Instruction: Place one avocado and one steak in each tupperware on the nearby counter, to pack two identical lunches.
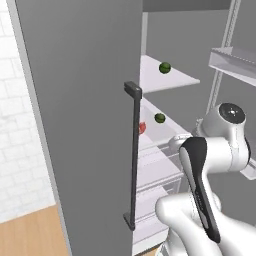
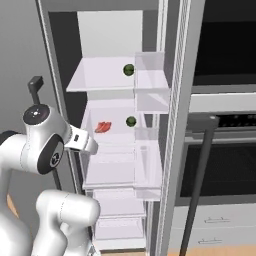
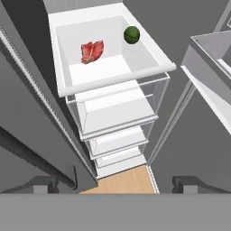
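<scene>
- Hovering at the open fridge (image 2: 172, 125): tool (image 3: 117, 182) jaws apart, empty.
- Steak (image 3: 92, 51) and avocado (image 3: 131, 34) on their shelf (image 3: 117, 77), unpicked.
- Nothing packed; all left.

The glossy white, rounded robot arm (image 1: 220, 150) is built of thick tubular links. A black oval inlay panel (image 1: 200, 185) runs along one link. Round joint caps (image 2: 38, 114) are dark grey with a pale ring and a small white mark. The two small fingertips (image 3: 41, 184) are dark grey and blocky.
</scene>
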